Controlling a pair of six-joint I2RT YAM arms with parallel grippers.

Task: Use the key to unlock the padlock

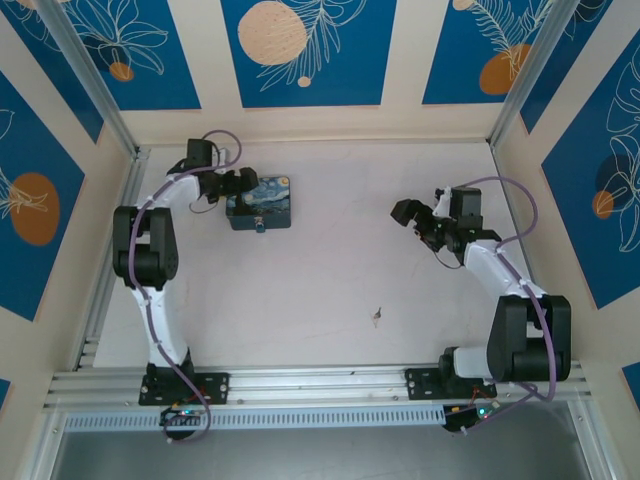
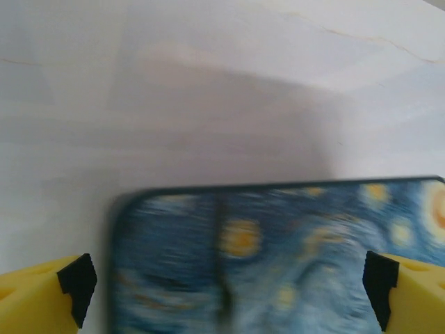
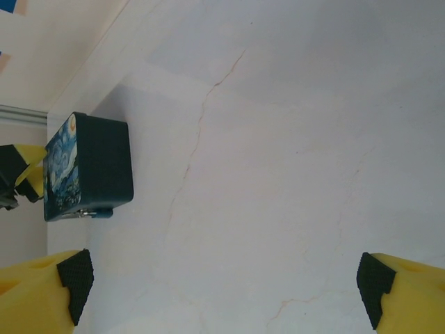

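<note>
**Both grippers released, nothing held; padlock on box, key loose on desk**

- Left arm: reaches to the far left part of the desk. Left gripper sits at the far-left edge of the box, over its lid.
- Left wrist view: left gripper is spread wide, with yellow fingers at both bottom corners. The starry-print box lies between and under them, blurred. Can't tell whether the pads touch it. No grasp visible.
- Box: flat, dark-sided, lid up, far-left of centre. Right wrist view shows it side-on, with the left gripper's yellow fingers just beside its printed face.
- Padlock: small bit hanging at the near edge of the box, touching it. From the right wrist it shows as a small metal piece at the lower corner of the box. Too small to tell whether the shackle is shut.
- Key: tiny thin sliver lying alone on bare desk, right of centre and nearer the bases. Well apart from the box and from both grippers. Detail is not readable.
- Right arm: elbow bent, reaching in from the right side. Right gripper points left toward the box, well apart from it, and sits farther back than the key.
- Right wrist view: right gripper is fully spread, with bare desk between the fingers. Empty.
</note>
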